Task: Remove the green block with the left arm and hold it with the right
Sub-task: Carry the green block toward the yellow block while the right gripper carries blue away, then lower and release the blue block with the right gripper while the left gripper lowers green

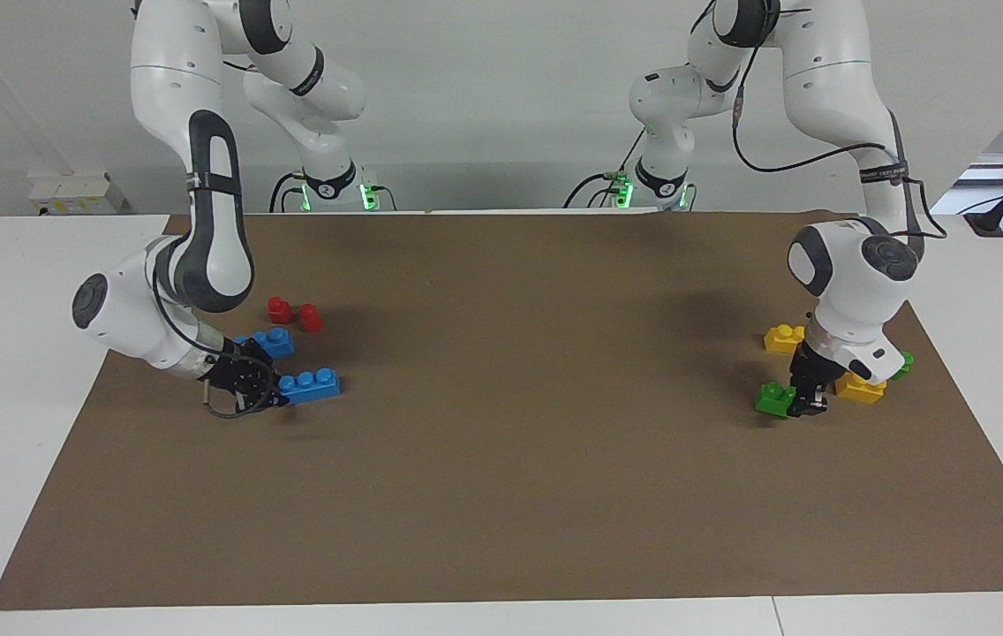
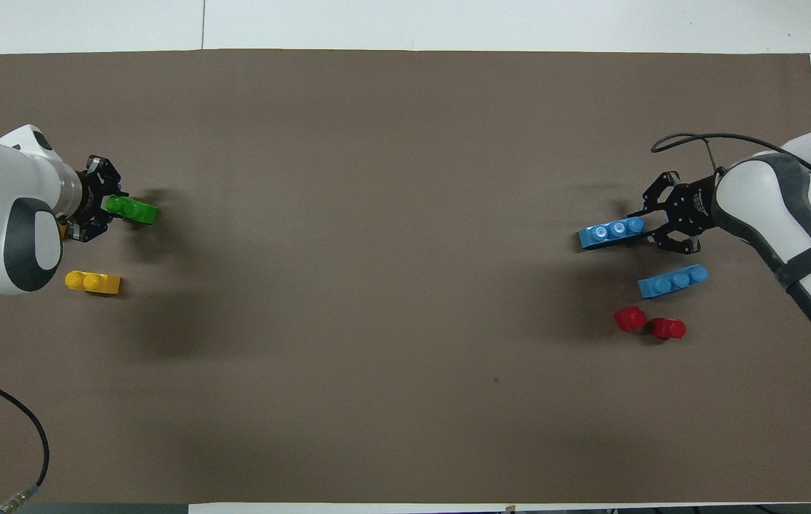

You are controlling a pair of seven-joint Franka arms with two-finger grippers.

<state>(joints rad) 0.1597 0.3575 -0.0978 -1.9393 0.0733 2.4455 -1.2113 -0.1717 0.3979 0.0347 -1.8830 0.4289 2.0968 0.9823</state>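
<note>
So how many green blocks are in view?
2: one green block at the left gripper, a second green block beside a yellow brick, mostly hidden by that arm.

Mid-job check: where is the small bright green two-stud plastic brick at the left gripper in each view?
Facing view: the small bright green two-stud plastic brick lies at the picture's right, against the left gripper.
Overhead view: the same brick lies at the picture's left, at that gripper.
Shared landmark: the yellow two-stud brick lies nearer to the robots than it.
</note>
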